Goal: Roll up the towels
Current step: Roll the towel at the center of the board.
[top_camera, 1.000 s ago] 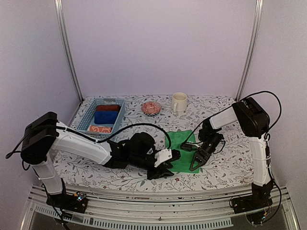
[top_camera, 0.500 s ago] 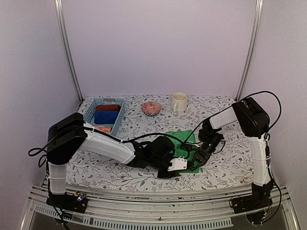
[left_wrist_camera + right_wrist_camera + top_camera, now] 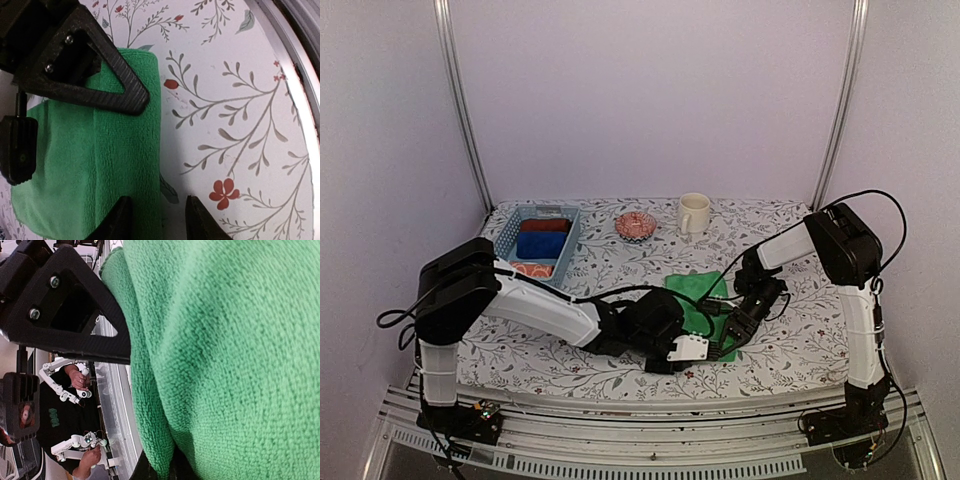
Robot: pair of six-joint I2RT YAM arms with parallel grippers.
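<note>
Green towel (image 3: 692, 290), folded over, flat on floral table (image 3: 798, 352), orange printed towel (image 3: 528, 269) in basket (image 3: 501, 243)

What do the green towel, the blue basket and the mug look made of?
The green towel: matte microfibre or terry, going by the fuzzy pile. The blue basket: likely moulded plastic, with slotted walls. The mug: cream, probably glazed ceramic, but too small to confirm.

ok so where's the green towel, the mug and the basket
green towel (image 3: 693, 288): top view, on its uncovered far part
mug (image 3: 693, 213): top view, on the middle of its side
basket (image 3: 499, 244): top view, on its left wall
</note>
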